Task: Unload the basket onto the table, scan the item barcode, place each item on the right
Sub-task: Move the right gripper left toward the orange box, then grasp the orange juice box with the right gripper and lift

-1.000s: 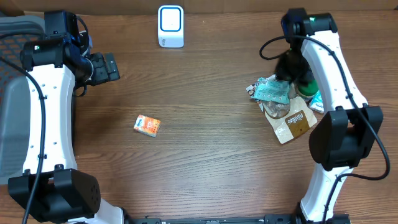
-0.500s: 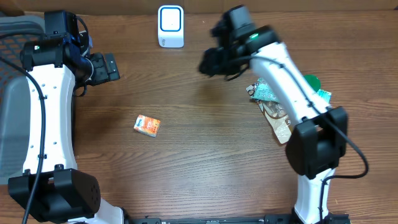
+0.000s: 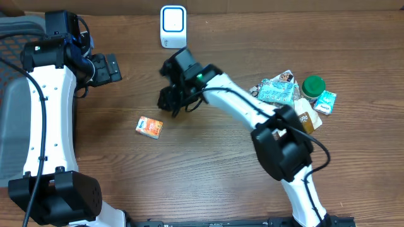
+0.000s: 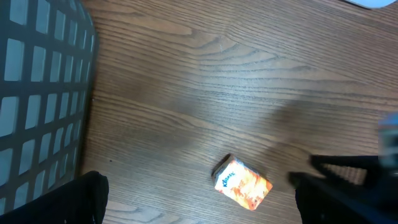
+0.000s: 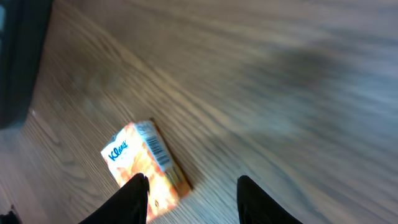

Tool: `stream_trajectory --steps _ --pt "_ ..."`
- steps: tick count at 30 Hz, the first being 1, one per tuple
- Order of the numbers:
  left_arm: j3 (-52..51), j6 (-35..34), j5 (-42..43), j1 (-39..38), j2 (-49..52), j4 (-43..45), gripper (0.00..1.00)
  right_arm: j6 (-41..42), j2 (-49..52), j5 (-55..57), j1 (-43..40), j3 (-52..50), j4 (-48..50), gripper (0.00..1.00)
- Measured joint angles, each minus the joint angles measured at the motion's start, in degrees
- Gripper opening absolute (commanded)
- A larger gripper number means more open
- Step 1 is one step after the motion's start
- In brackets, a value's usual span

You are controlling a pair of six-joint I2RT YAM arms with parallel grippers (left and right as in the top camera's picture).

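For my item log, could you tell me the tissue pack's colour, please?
The tissue pack is orange and white, best seen in the right wrist view.

clearance | bare table (image 3: 208, 164) rings tissue pack (image 3: 149, 127) | right hand (image 3: 169, 103) near (upper right)

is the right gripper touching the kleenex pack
Apart. The overhead view shows bare wood between the right gripper and the Kleenex pack.
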Motion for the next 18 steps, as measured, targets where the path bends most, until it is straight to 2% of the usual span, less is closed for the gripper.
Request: stream_trajectory --steps 8,18 --pt "0.00 0.00 0.00 0.00 0.00 0.02 0.99 -0.02 1.75 -0.02 3.78 -1.25 1.20 0.44" --pt "-0.02 0.00 0.00 0.00 0.00 0.02 0.99 0.00 1.81 0.26 4.24 -4.26 3.28 0.44"
